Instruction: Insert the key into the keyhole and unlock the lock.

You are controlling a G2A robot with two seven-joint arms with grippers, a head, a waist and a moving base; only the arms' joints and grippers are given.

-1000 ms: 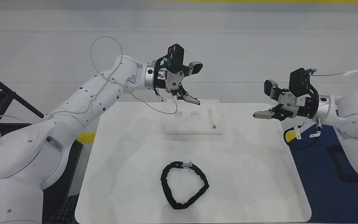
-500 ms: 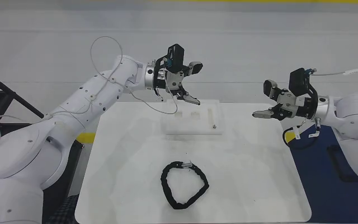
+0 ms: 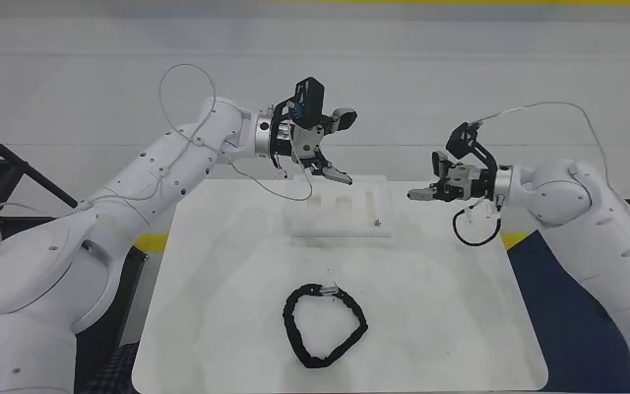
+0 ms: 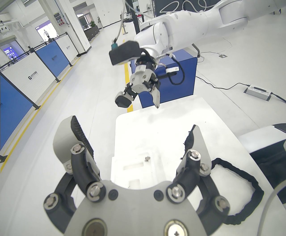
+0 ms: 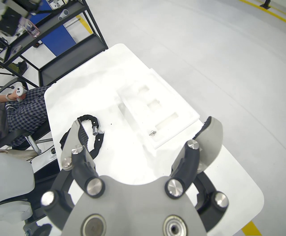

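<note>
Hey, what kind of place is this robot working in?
Probably a robotics test hall or workshop: wide pale floor with yellow lines, blue and white partition panels, and a black metal rack.

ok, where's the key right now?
In the top view the key lies on the white tray, at the end toward the right gripper, apart from the chain lock.

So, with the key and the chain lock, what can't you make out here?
The keyhole of the black fabric-sleeved chain lock: too small in the top view; in the right wrist view a finger of the right gripper covers part of the loop.
The small metal key on the white foam tray: too tiny anywhere to show its teeth.
Left wrist view: the left gripper hides part of the lock.
</note>
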